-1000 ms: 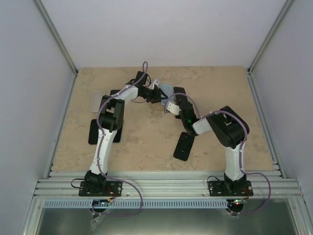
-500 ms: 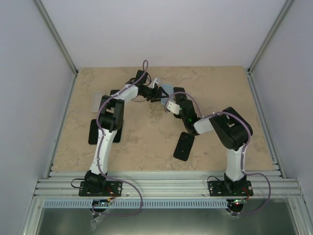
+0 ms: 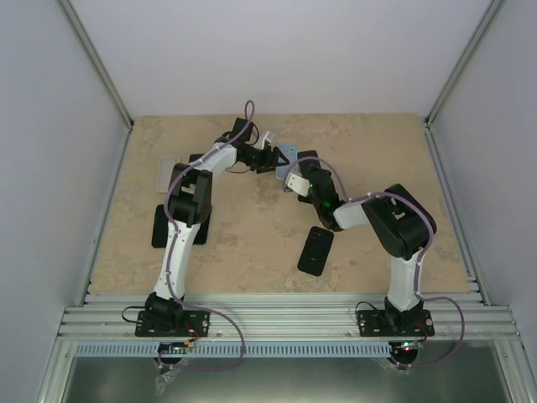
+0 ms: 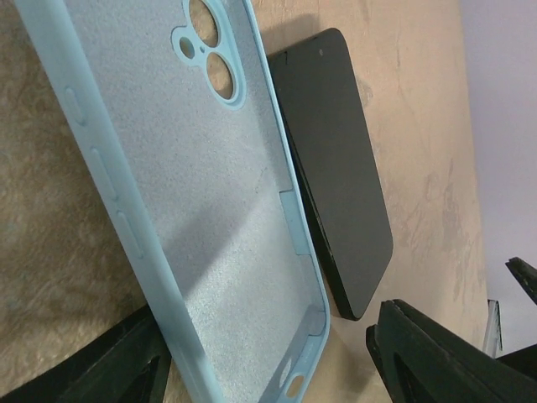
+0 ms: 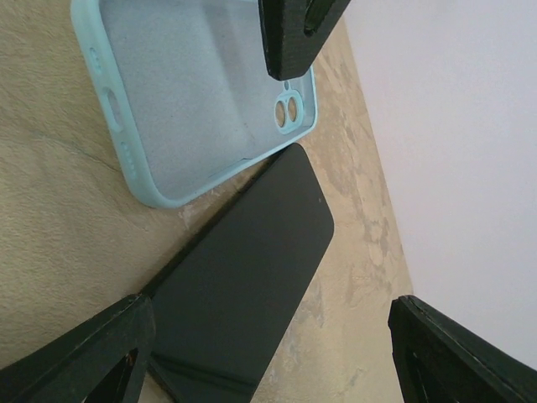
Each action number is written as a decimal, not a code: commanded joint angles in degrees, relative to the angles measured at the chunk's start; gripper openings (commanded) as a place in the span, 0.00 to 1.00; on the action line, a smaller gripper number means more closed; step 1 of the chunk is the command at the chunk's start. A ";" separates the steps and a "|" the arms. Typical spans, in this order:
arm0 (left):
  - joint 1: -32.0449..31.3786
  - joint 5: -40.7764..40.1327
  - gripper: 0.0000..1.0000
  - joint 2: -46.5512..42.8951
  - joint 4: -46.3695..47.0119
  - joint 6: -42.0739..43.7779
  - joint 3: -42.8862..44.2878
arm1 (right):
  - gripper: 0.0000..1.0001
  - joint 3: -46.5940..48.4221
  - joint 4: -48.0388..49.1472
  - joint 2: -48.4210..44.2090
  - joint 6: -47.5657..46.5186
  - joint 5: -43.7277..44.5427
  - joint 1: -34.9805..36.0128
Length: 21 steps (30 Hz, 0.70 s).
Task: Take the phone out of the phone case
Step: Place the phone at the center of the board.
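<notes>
The light blue phone case [image 4: 193, 193] lies empty on the table, soft inside facing up. The black phone [image 4: 336, 168] lies flat right beside it, out of the case. My left gripper [image 4: 277, 369] is open, its fingers standing either side of the case's near end. My right gripper [image 5: 268, 353] is open too, its fingers wide apart on either side of the phone [image 5: 243, 277]. The case [image 5: 185, 92] sits just beyond the phone there. In the top view the left gripper [image 3: 270, 157] and the right gripper [image 3: 294, 172] meet at the case [image 3: 286, 152], far centre of the table.
Another black phone [image 3: 316, 250] lies in front of the right arm. A black phone [image 3: 161, 225] lies left of the left arm, with a clear case [image 3: 168, 174] and a dark item [image 3: 197, 159] behind it. Enclosure walls ring the table.
Both grippers have opened wider over the last second, letting go of the case and the phone. The right forearm has shifted slightly forward and right.
</notes>
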 commanded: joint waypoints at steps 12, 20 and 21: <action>0.27 -2.98 0.72 -2.57 -2.47 1.69 -1.73 | 0.91 8.49 -24.77 -10.14 19.70 -19.00 -4.66; 0.57 -4.86 0.74 -4.58 -0.94 0.51 -4.07 | 0.92 16.65 -41.67 -10.77 37.56 -35.36 -12.65; 0.61 -4.97 0.74 -4.84 -0.91 0.53 -4.41 | 0.92 18.16 -43.57 -9.93 39.85 -37.60 -14.61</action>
